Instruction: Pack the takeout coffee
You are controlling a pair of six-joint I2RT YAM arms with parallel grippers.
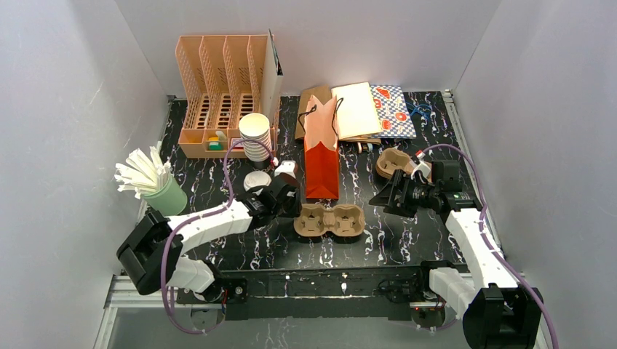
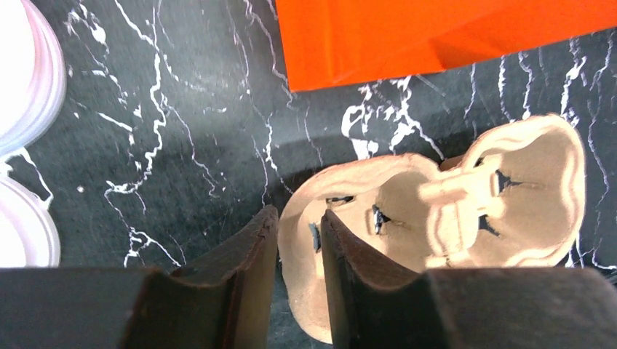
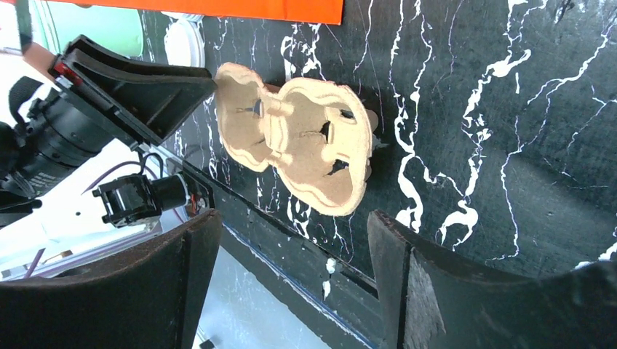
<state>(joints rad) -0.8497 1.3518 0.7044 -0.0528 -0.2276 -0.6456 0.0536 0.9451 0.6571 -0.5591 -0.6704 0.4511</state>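
A tan two-cup cardboard carrier [image 1: 329,220] lies flat at the table's near middle; it also shows in the left wrist view [image 2: 451,211] and the right wrist view [image 3: 298,134]. My left gripper [image 1: 289,206] [image 2: 298,214] is partly open around the carrier's left rim, one finger inside the cup hole and one outside. My right gripper [image 1: 380,198] [image 3: 291,218] is open and empty, just right of the carrier and apart from it. No dark green lidded cup shows clearly. A round white lid [image 1: 256,180] sits left of my left gripper; I cannot tell whether a cup is under it.
An orange paper bag [image 1: 321,163] [image 2: 436,29] lies behind the carrier. A second carrier [image 1: 395,161] sits at the right, behind my right gripper. A stack of white cups [image 1: 255,134], a peach file organizer [image 1: 222,94], flat bags [image 1: 364,109] and a green holder of white sticks [image 1: 164,195] stand around.
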